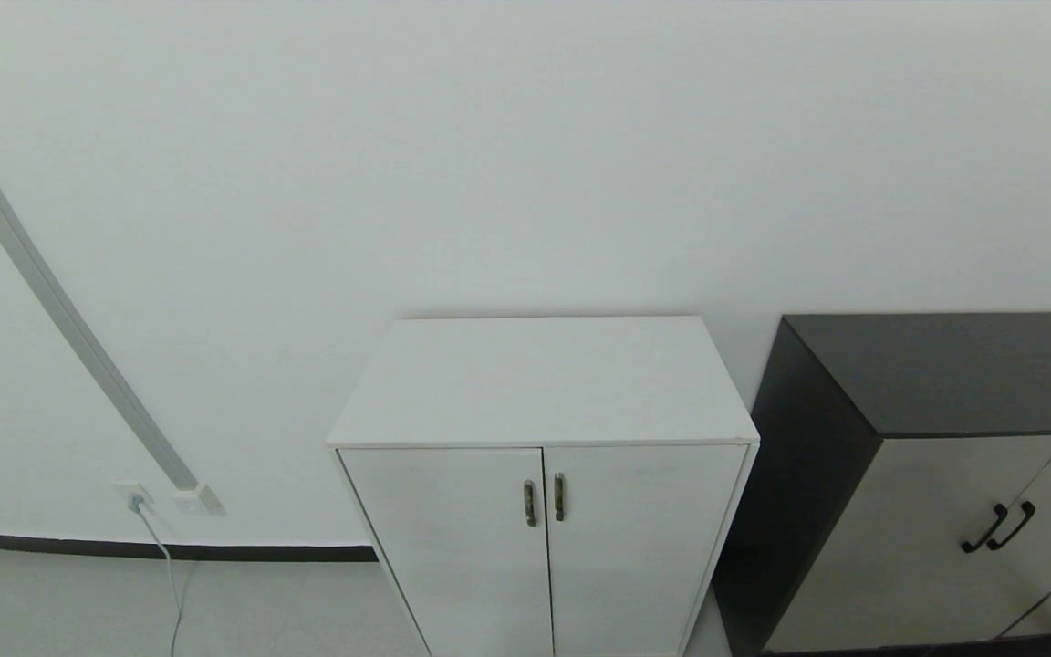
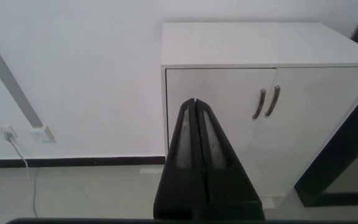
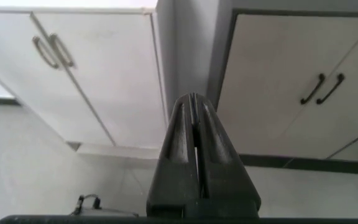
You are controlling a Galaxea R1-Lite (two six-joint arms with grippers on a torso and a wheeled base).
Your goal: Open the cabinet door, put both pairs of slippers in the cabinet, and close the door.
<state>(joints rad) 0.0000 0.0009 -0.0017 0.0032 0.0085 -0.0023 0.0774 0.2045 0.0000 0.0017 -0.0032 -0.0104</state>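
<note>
A white two-door cabinet (image 1: 544, 511) stands against the wall with both doors closed. Its two metal handles (image 1: 544, 500) sit side by side at the centre seam. In the left wrist view my left gripper (image 2: 195, 102) is shut with nothing in it, held some way in front of the cabinet's left door (image 2: 219, 118), and the handles (image 2: 266, 102) lie off to one side. My right gripper (image 3: 193, 98) is shut and empty, lined up with the gap between the white cabinet (image 3: 92, 68) and the neighbouring one.
A black cabinet (image 1: 927, 474) with pale doors and black handles (image 1: 998, 527) stands just to the right of the white one. A wall socket with a cable (image 1: 156, 538) and a slanted grey conduit (image 1: 51, 301) are on the left wall. Bare floor (image 1: 124, 611) lies left of the cabinet.
</note>
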